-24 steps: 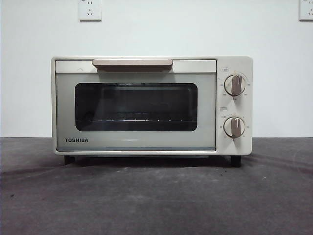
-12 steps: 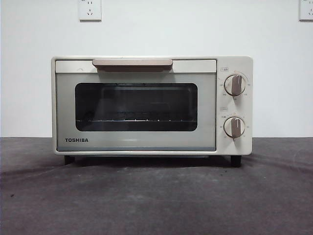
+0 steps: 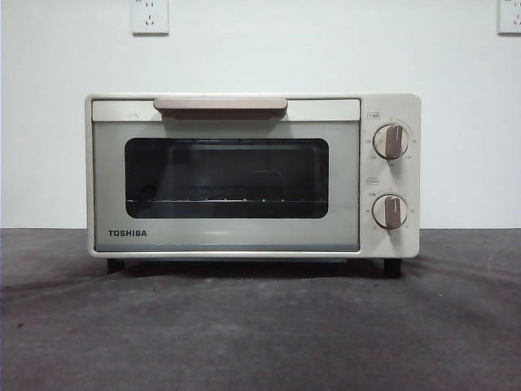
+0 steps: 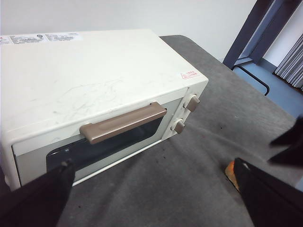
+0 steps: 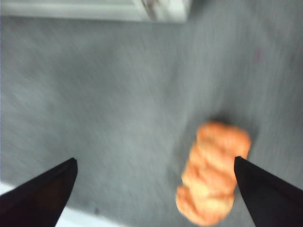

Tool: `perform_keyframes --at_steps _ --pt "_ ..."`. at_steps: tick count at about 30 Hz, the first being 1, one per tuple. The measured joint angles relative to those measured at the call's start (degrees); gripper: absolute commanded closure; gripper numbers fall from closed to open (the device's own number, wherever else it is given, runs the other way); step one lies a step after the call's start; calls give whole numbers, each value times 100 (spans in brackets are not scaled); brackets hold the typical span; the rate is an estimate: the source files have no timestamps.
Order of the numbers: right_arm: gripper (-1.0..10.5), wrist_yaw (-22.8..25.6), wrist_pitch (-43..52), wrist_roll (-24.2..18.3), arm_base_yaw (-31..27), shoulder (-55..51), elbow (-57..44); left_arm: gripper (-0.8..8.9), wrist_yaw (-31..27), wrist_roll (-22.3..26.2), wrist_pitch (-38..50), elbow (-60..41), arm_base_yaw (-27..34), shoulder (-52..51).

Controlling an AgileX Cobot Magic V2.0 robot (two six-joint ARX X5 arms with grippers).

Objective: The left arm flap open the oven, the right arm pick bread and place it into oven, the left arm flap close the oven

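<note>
Glossy oven (image 3: 252, 175), matt cloth table (image 3: 260, 326)

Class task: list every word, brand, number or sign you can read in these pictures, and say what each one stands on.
"TOSHIBA": on the oven door, lower corner, front view.
Small labels above each knob and the dial marks around them: too small to read.
Red-bordered sticker on the oven's top: too small to read.
White label strips along the top's far edge: too small to read.
Right wrist view: no text; blurred.

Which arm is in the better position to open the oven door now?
The left. Its open left gripper hangs above the oven, facing the closed door's handle. The right gripper, also open, is over the bread on the table instead.
</note>
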Motion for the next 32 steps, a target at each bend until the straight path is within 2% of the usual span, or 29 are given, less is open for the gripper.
perform_keyframes --at_steps 4,7,15,22,25,26,28,32 --pt "402 175 511 334 0 428 -767 282 0 0 -7 2 0 0" --pt "402 326 765 608 0 826 -876 282 0 0 -9 0 -2 0" --pt "415 566 1309 767 0 1718 -866 282 0 -98 -11 0 -22 0" --pt "607 562 1340 708 -2 2264 -866 282 0 -116 -11 0 -22 0" --pt "749 223 1349 667 -2 2337 -866 285 0 -109 -13 0 -22 2" --pt "797 52 1368 638 -2 2339 -866 297 0 -107 -15 0 -22 15" --pt "821 -116 1379 595 -2 2326 -863 366 0 -103 -13 2 -28 72" --pt "821 -258 1268 551 -2 2094 -807 618 0 -85 -20 70 -107 411"
